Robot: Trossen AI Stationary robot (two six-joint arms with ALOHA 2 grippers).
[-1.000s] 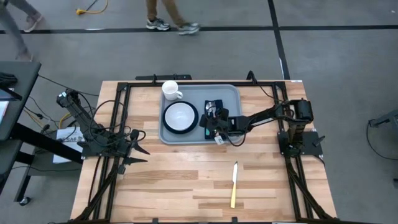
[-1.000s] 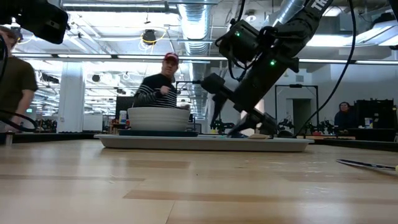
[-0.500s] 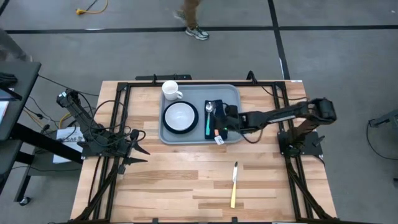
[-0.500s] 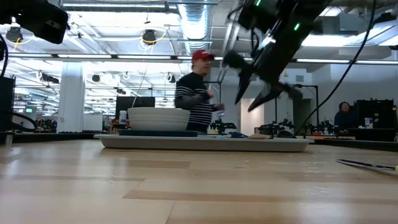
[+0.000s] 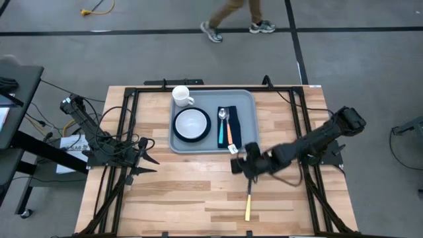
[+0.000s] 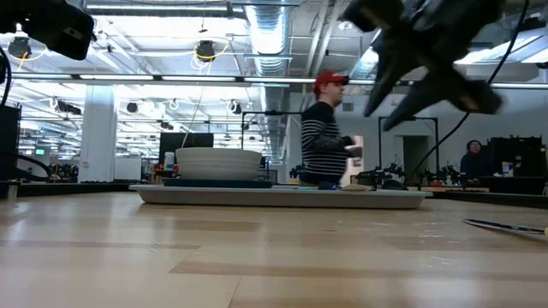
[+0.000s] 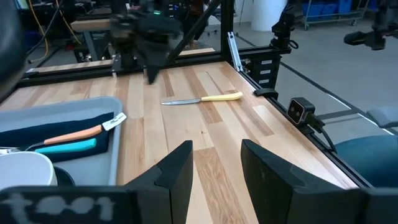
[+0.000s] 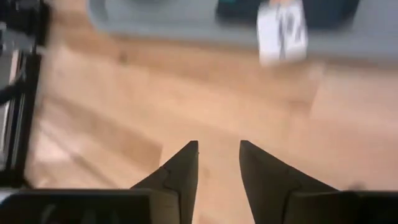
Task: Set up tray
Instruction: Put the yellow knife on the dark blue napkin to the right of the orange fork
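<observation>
We see a white mug (image 5: 182,96), a white bowl (image 5: 192,122) on a dark plate (image 5: 177,131), and a teal-handled spoon (image 5: 222,129) beside an orange-handled utensil (image 5: 230,133) on a navy napkin (image 5: 235,114). A yellow-handled knife (image 5: 248,201) lies on the wooden table (image 5: 178,192). A person (image 6: 327,133) in a striped top stands behind.

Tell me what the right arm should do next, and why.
Probably lower the right gripper onto the knife. The knife lies on the table outside the tray, and the gripper hangs empty, fingers apart, above its blade end.
</observation>
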